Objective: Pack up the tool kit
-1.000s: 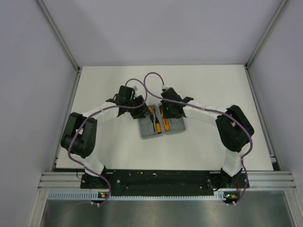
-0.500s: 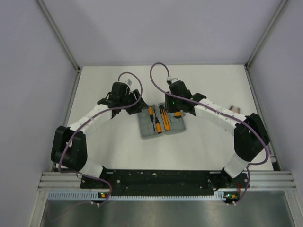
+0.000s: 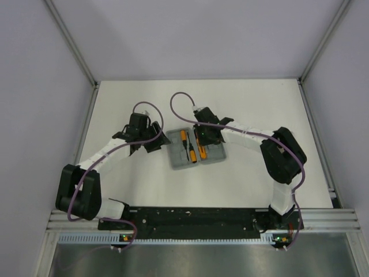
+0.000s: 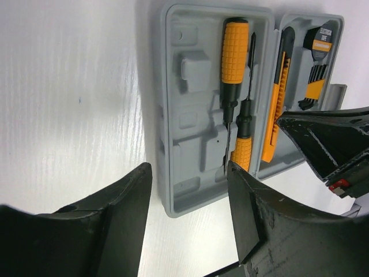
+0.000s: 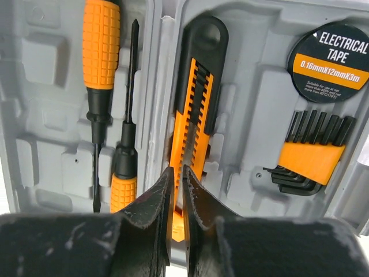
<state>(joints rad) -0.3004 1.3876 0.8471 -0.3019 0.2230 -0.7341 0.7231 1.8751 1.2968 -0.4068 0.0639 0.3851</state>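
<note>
1. Setting: white table [image 3: 248, 104] boxed in by plain grey walls [image 3: 34, 86]. The grey case [image 3: 176, 156] lies open and flat at mid-table, between the two arms.
2. Left half: large screwdriver [image 4: 233, 52] and small screwdriver [image 4: 242, 147] are seated side by side. Several moulded slots beside them are bare.
3. Right half: utility knife [image 5: 193, 104], electrical tape [image 5: 330, 60] and hex keys [image 5: 311, 158] all sit in their recesses.
4. Left gripper [image 4: 187, 170]: jaws wide, holding nothing, just off the case's left edge.
5. Right gripper [image 5: 177, 173]: jaws nearly together, only a slit between them, over the knife's lower end. You cannot tell whether they touch it.
6. Progress, as a judgement: mostly packed. No pliers or tape measure shows in any view. You have the lid still to fold over and latch.
</note>
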